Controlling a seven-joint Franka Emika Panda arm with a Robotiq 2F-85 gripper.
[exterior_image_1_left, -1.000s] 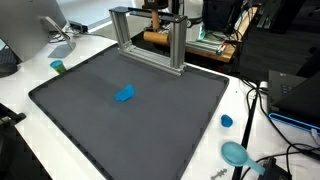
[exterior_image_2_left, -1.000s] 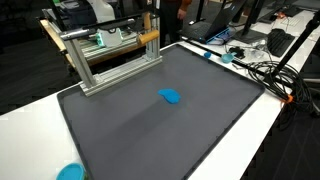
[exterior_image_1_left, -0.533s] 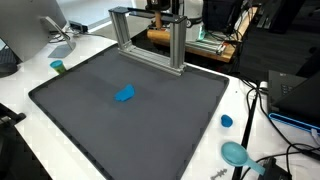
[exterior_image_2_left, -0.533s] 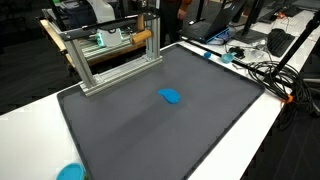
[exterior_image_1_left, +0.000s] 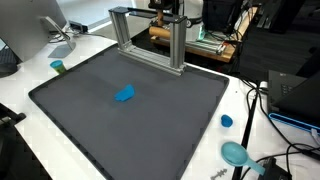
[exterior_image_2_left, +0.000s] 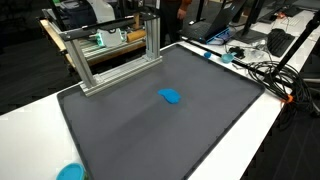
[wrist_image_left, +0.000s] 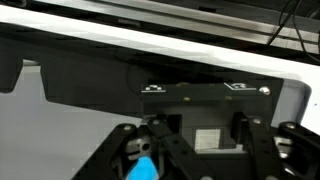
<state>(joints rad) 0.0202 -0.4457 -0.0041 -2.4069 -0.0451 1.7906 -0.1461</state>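
Note:
In the wrist view my gripper (wrist_image_left: 205, 128) fills the lower half. Its dark fingers (wrist_image_left: 243, 128) stand apart, with a dark, tagged block and a pale patch showing between them. In both exterior views the arm sits at the far back, above the aluminium frame (exterior_image_1_left: 150, 35) (exterior_image_2_left: 110, 55), and the jaws themselves are hard to make out there. A wooden rod (exterior_image_1_left: 165, 33) lies just behind the frame, under the arm's end. A small blue object (exterior_image_1_left: 125, 94) (exterior_image_2_left: 171, 97) lies on the dark grey mat (exterior_image_1_left: 150, 120) (exterior_image_2_left: 160, 130), well away from the gripper. It also peeks through the gripper's left linkage (wrist_image_left: 141, 168).
The mat lies on a white table (exterior_image_1_left: 35, 65). A small green cup (exterior_image_1_left: 58, 67) stands at one edge. A blue cap (exterior_image_1_left: 227, 121) and a teal disc (exterior_image_1_left: 235, 153) lie at another. Cables and electronics (exterior_image_2_left: 255, 60) crowd one side, and a teal object (exterior_image_2_left: 70, 172) sits near the front.
The wooden rod behind the frame has shifted slightly, and in one exterior view it has slipped out of sight behind the frame post. The blue object has not moved.

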